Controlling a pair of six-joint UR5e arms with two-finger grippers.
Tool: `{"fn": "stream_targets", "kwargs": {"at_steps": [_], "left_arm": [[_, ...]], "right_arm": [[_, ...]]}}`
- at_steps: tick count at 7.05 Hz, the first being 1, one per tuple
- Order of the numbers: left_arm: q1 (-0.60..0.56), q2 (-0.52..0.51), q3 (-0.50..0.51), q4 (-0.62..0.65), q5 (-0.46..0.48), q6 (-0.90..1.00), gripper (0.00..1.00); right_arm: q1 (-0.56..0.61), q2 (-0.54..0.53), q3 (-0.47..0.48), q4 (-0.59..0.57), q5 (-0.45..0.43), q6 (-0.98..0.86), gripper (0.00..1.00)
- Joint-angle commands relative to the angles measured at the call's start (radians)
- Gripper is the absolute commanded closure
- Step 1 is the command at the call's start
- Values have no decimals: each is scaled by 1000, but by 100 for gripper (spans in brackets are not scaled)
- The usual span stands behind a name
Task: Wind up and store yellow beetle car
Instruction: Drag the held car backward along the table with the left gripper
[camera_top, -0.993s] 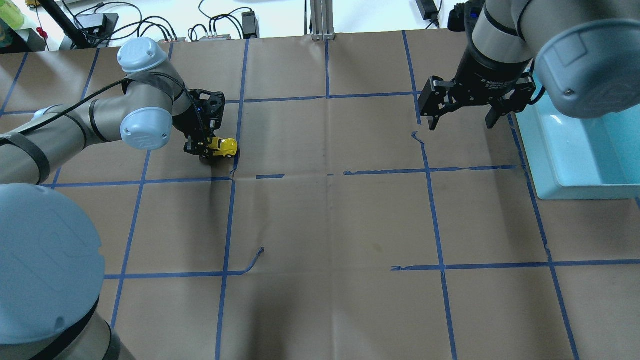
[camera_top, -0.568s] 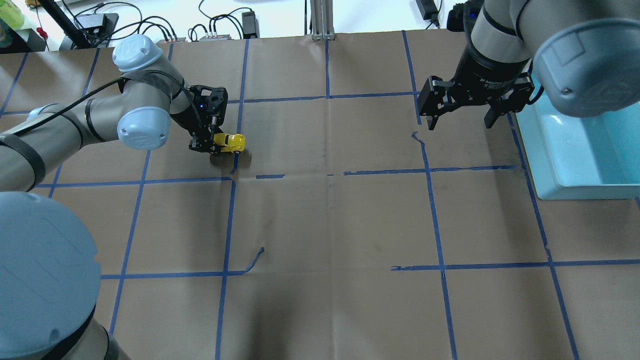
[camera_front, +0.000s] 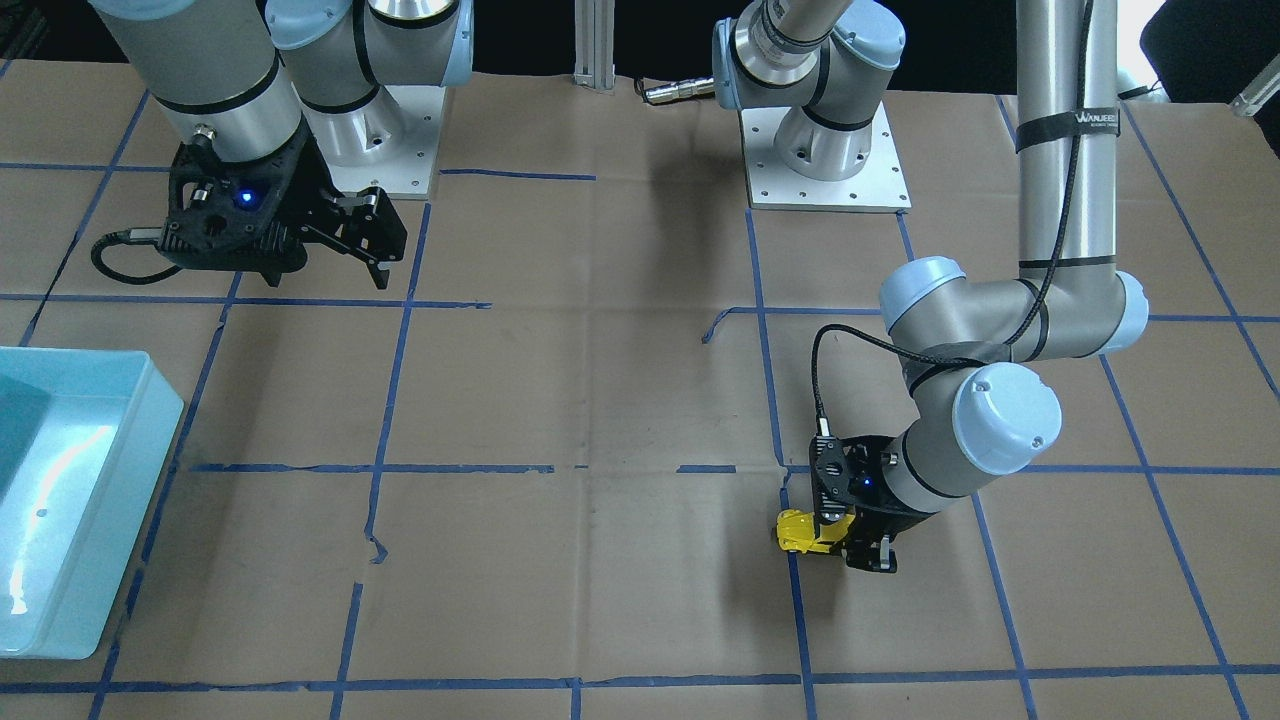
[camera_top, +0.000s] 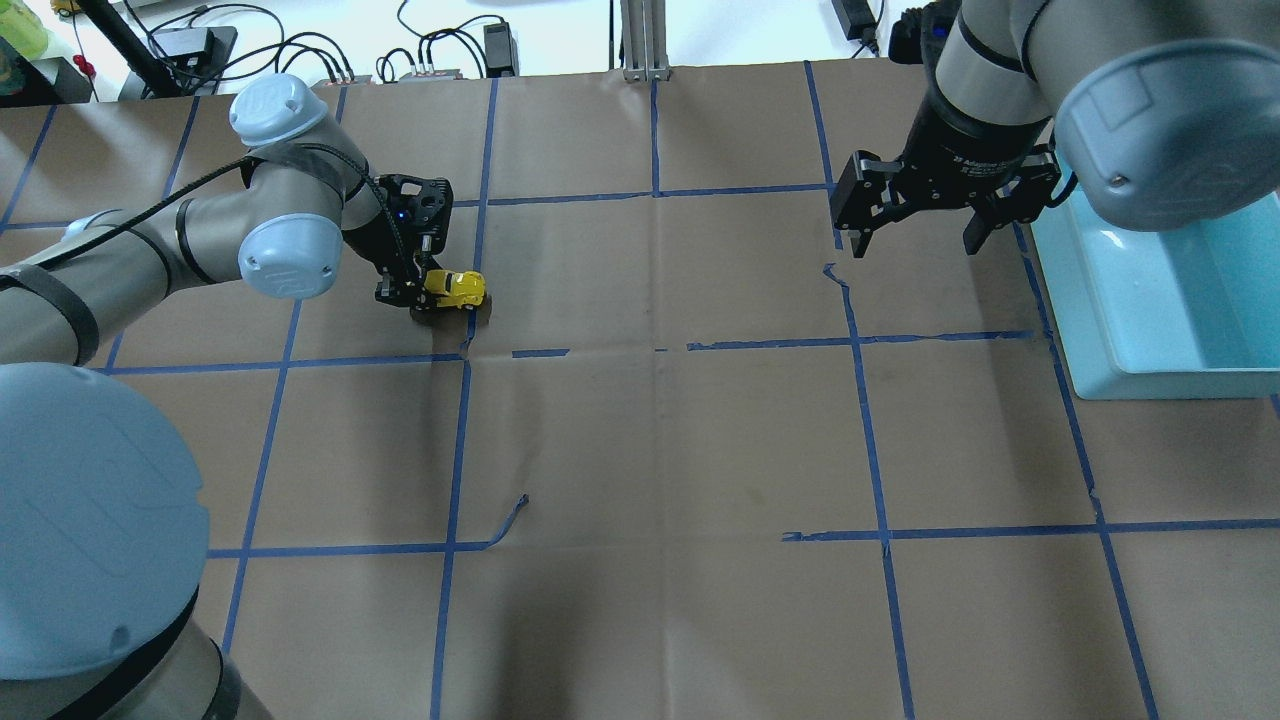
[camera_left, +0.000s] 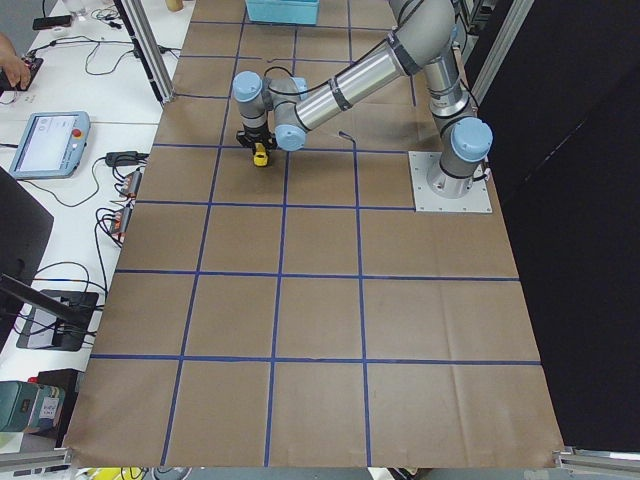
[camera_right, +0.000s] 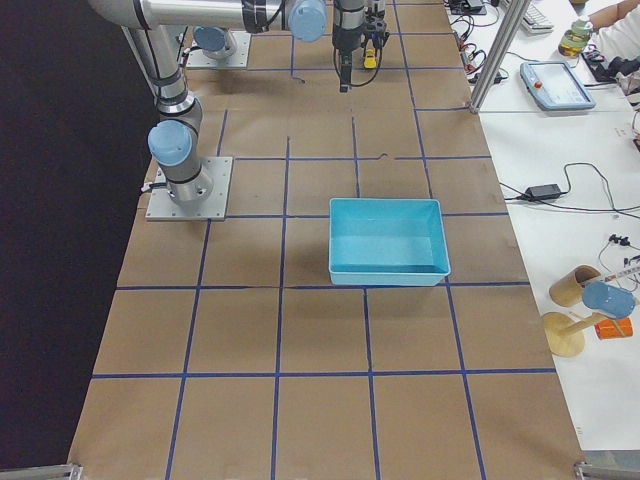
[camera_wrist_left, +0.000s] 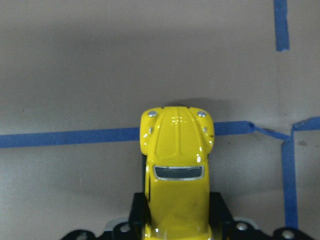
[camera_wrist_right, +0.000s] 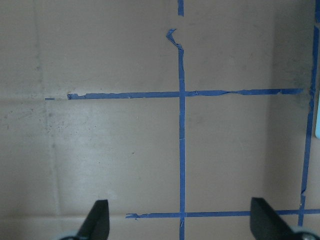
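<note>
The yellow beetle car (camera_top: 458, 288) is held by its rear between the fingers of my left gripper (camera_top: 428, 292), low over the brown paper beside a blue tape line. I cannot tell whether its wheels touch the paper. In the left wrist view the car (camera_wrist_left: 176, 170) points away from the camera, with the gripper (camera_wrist_left: 177, 222) shut on its sides. It also shows in the front view (camera_front: 803, 530) and the left view (camera_left: 260, 155). My right gripper (camera_top: 915, 238) is open and empty, above the table near the bin; its fingers (camera_wrist_right: 98, 216) stand wide apart.
A light-blue bin (camera_top: 1150, 375) stands at the table's right edge, also in the front view (camera_front: 100, 560) and the right view (camera_right: 385, 275). Blue tape lines form a grid on the brown paper. Cables and power supplies lie beyond the far edge.
My left gripper carried the car a little to the right, then slightly back left. My right gripper drifted a little toward the far edge and stayed open.
</note>
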Motion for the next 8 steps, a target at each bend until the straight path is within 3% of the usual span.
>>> {"fn": "stream_targets", "kwargs": {"at_steps": [1, 8], "left_arm": [[3, -5, 1, 3, 2, -3, 100], [8, -7, 4, 3, 7, 9, 100]], "right_arm": [[3, 7, -6, -6, 0, 0, 0], [3, 11, -6, -6, 3, 0, 0]]}}
